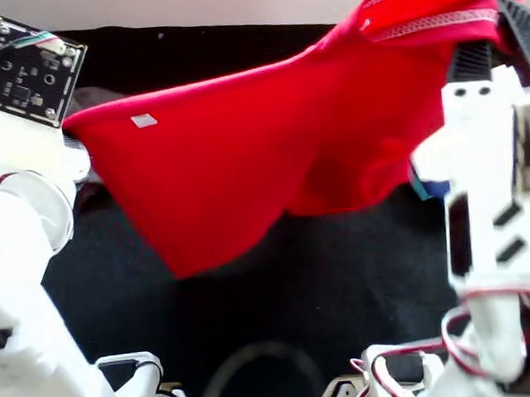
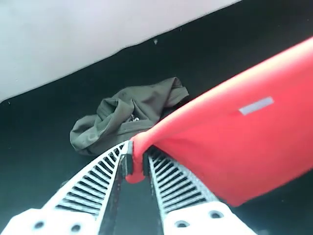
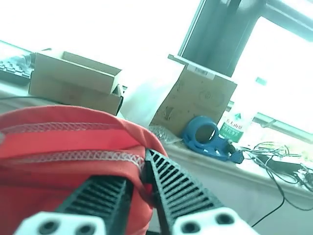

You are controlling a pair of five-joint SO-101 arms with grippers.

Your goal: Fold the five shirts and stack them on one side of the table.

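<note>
Red cotton shirt (image 1: 245, 164) hangs clear of the black cloth-covered counter (image 1: 342, 275), strung between the two arms and sagging below both.

Left end effector (image 2: 136, 157): jaws nearly closed, pinching a small corner of red fabric at the very tips. Right end effector (image 3: 141, 169): jaws closed down on a stitched hem, with cloth bunched over and beside the fingers; it sits higher than the left one.

Step in hand, as I judge it, is spreading the shirt before laying it flat.
- Level the two grips so the top edge runs straight.
- Draw them apart just enough to take out the sag. The left pinch is thin and could slip under too much tension.
- Lower the hanging edge first so the body lays out without folding under itself.
- Keep clear of the crumpled grey-green shirt (image 2: 127, 115) on the counter just beyond the left end effector's tips.

Hard to make out:
- Which seams are gripped, and where the sleeves and collar are.
- Whether the lowest drape touches the counter.
- What lies behind the cloth, which screens the counter there.
- A blue scrap (image 1: 426, 189) below the right end effector, which may or may not be a shirt.
</note>
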